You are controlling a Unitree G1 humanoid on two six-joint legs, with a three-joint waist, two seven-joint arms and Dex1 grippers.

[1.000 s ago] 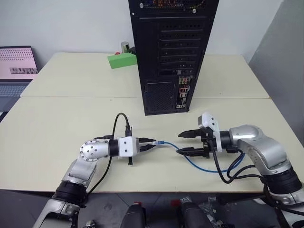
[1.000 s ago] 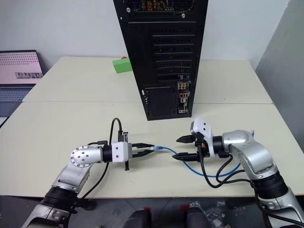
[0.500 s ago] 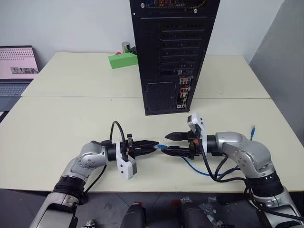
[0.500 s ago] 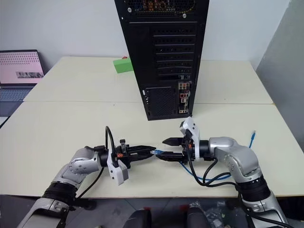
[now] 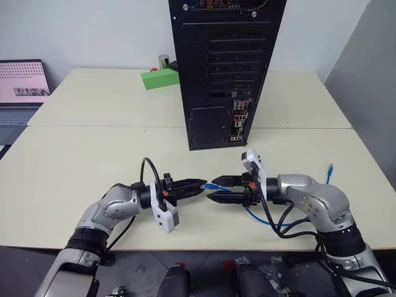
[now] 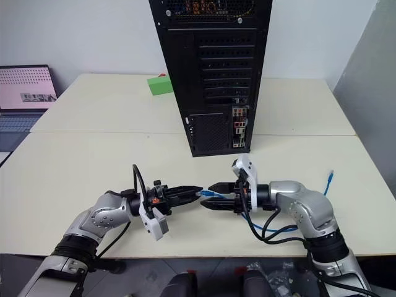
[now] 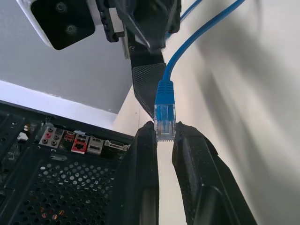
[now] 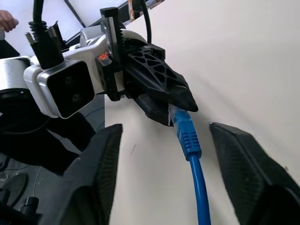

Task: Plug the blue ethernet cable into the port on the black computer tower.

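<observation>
Nearest the front edge of the pale worktop (image 5: 74,167), the two arms are seen pointing at each other, tip to tip, just above the surface. The left claw (image 5: 199,184) is clenched on the clear plug of the blue ethernet cable (image 7: 165,105); in the left wrist view the plug is seen pinched between the two black fingertips (image 7: 149,136), with the blue boot and cord leading away from them. The right claw (image 5: 213,188) is held with its fingers apart, one on either side of the cord just behind the plug, and in the right wrist view a clear gap is visible between each finger (image 8: 101,159) and the cord, so nothing is gripped by it. From the plug the cable is seen running toward the right arm, looping on the worktop under that arm's forearm, and its other end (image 5: 330,168) is raised near the right edge of the worktop. Farther back, the black computer tower (image 5: 223,68) is stood upright at the middle of the worktop, its rear panel with slot covers, a mesh vent and a strip of coloured connectors (image 5: 239,124) turned toward the arms, well apart from the plug. Behind the tower a green block (image 5: 158,78) is partly seen, and at the far left an open laptop (image 5: 21,86) is placed.
</observation>
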